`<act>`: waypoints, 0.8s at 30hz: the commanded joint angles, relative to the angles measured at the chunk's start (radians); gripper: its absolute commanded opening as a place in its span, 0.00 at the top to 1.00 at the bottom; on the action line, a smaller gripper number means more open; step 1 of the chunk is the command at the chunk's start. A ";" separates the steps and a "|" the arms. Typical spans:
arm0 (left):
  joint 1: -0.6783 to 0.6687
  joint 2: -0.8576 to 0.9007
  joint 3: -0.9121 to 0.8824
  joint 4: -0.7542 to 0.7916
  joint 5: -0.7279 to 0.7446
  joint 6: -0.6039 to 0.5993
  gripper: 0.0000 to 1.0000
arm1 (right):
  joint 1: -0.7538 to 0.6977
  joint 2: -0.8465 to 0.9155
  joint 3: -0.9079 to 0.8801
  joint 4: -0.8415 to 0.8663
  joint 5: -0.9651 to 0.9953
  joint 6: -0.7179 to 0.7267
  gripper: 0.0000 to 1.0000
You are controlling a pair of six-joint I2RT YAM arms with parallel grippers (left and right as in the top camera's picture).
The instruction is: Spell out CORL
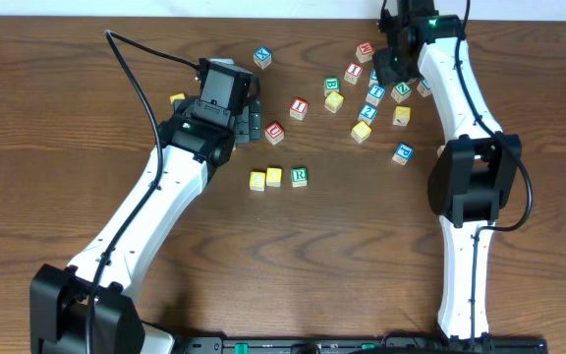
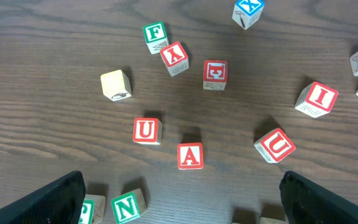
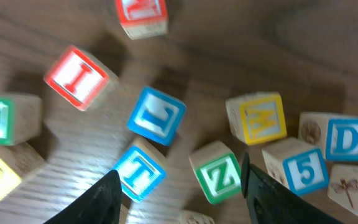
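Two yellow-faced cubes (image 1: 256,180) (image 1: 274,176) and the green R cube (image 1: 300,176) stand in a row mid-table. The blue L cube (image 3: 156,116) lies in the back right pile, seen in the right wrist view just ahead of my right gripper (image 3: 179,190). That gripper (image 1: 393,69) hangs low over the pile, its jaws apart, with a blue T cube (image 3: 139,171) and a green Z cube (image 3: 216,176) between the fingers. My left gripper (image 2: 185,205) is wide open and holds nothing. It hovers behind the row (image 1: 254,118).
Loose cubes crowd the back right: red I (image 3: 76,76), yellow W (image 3: 258,118), blue 5 (image 3: 300,168), blue D (image 3: 340,138). Ahead of the left gripper lie red U (image 2: 146,130), red A (image 2: 190,155), red E (image 2: 215,74), green F (image 2: 156,34) and green N (image 2: 129,207).
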 commanded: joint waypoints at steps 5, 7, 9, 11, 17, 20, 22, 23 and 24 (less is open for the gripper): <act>0.002 -0.008 0.014 -0.002 -0.014 0.014 0.02 | 0.016 0.014 0.015 0.050 -0.009 -0.014 0.41; 0.002 -0.008 0.013 -0.002 -0.014 0.014 0.02 | 0.016 0.018 0.015 0.063 -0.009 -0.045 0.41; 0.002 -0.008 0.010 -0.002 -0.014 0.014 0.02 | 0.016 0.020 0.015 0.072 -0.021 -0.085 0.41; 0.002 -0.008 0.008 -0.002 -0.014 0.014 0.02 | 0.015 0.021 0.015 0.078 -0.040 -0.117 0.41; 0.003 -0.007 0.007 -0.002 -0.014 0.014 0.02 | 0.014 0.034 0.015 0.089 -0.046 -0.139 0.39; 0.002 -0.007 0.007 -0.002 -0.014 0.014 0.02 | 0.013 0.051 0.015 0.084 -0.066 -0.159 0.39; 0.002 -0.007 0.007 -0.002 -0.014 0.014 0.02 | 0.012 0.064 0.015 0.074 -0.089 -0.187 0.39; 0.002 -0.007 0.007 -0.002 -0.014 0.014 0.02 | 0.012 0.074 0.015 0.070 -0.093 -0.198 0.39; 0.002 -0.007 0.007 -0.002 -0.014 0.014 0.02 | 0.012 0.079 0.015 0.066 -0.100 -0.210 0.39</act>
